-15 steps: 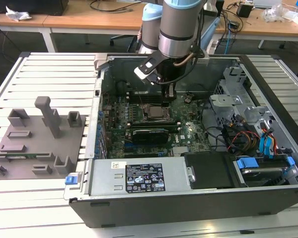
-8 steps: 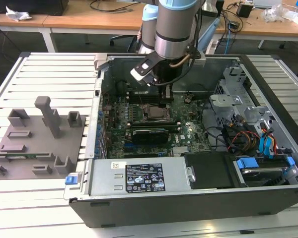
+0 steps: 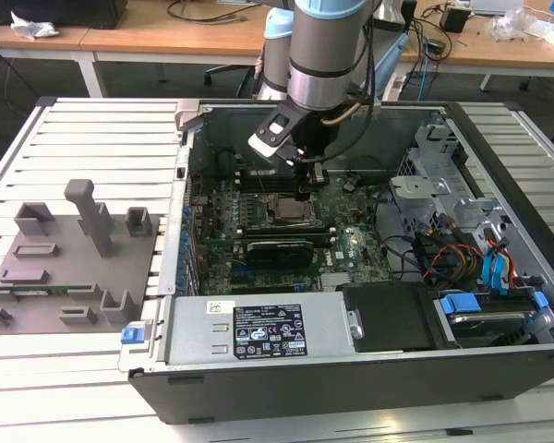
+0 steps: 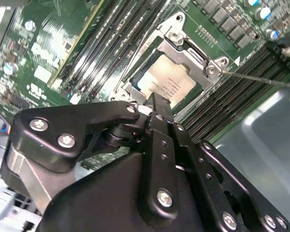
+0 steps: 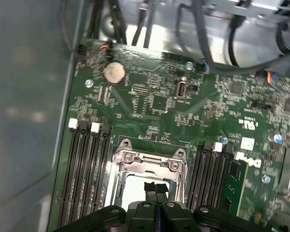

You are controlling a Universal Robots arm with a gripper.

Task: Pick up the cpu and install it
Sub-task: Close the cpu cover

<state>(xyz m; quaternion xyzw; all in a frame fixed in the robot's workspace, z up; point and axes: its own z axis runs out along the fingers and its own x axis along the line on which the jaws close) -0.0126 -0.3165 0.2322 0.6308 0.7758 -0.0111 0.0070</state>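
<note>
Well, your black gripper (image 5: 156, 187) has its fingers pressed together, holding nothing, right over the shiny silver square cpu (image 4: 169, 77), which lies flat in the dark metal-framed socket (image 4: 183, 48). It looks put in; move softly here.

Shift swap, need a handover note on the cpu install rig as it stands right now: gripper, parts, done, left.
Gripper: shut, nothing between its fingertips, poised directly over the socket in both wrist views.
Cpu: the small flat square chip with the shiny silver top lies inside the metal-framed socket on the green motherboard.
Done: chip is off the pick-up spot and sits in the socket.
Left: cannot tell whether it is fully seated, whether the frame is latched, or whether the gripper touches the chip.
</note>
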